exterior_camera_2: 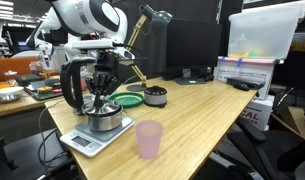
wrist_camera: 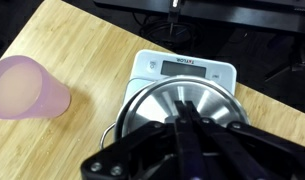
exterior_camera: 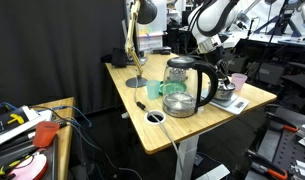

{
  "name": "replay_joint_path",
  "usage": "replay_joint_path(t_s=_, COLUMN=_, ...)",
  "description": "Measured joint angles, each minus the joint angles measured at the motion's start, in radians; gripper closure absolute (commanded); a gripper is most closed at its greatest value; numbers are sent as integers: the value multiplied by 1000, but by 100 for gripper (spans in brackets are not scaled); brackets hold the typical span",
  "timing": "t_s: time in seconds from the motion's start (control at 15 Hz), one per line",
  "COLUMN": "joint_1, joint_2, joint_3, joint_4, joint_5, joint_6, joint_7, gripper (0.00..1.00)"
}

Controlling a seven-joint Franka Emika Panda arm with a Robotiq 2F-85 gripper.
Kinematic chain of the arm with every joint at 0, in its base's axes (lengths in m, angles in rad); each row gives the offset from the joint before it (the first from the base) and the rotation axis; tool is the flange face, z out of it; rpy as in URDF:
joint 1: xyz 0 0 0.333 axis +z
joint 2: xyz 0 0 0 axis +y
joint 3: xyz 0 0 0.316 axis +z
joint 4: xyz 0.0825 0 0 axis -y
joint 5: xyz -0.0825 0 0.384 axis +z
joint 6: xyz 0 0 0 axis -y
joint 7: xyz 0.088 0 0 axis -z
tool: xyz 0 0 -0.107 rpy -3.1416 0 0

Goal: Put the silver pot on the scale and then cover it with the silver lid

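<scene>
In an exterior view the gripper hangs over the scale at the table's corner, next to the glass kettle. In an exterior view the silver pot sits on the scale, and the gripper points down at a slant onto its top. The pink cup stands near. In the wrist view the silver lid lies on the pot. The fingers are squeezed tight on the lid's middle.

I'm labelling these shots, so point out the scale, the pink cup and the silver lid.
scale (wrist_camera: 147,65): wrist view, white top beside its display.
pink cup (exterior_camera_2: 149,140): exterior view, its side wall.
silver lid (wrist_camera: 157,100): wrist view, bare shiny top.
</scene>
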Motion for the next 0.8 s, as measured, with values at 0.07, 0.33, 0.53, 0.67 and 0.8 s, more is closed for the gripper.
replay_joint_path(t_s=0.07, joint_1=0, joint_2=1, joint_3=-2, joint_4=0, joint_5=-7, joint_6=0, joint_7=2, gripper=99)
replay_joint_path(t_s=0.33, joint_1=-3, joint_2=8, joint_3=-11, joint_4=0, joint_5=-16, joint_6=0, joint_7=2, gripper=71)
replay_joint_path(t_s=0.53, joint_1=-3, joint_2=20, joint_3=-12, joint_4=5, joint_5=-16, joint_6=-2, joint_7=1, gripper=51)
replay_joint_path(t_s=0.67, joint_1=-3, joint_2=20, joint_3=-10, joint_4=11, joint_5=-11, joint_6=-3, joint_7=-4, gripper=37)
replay_joint_path(t_s=0.8, joint_1=-3, joint_2=16, joint_3=-8, joint_4=20, joint_5=-4, joint_6=-3, joint_7=-10, gripper=23)
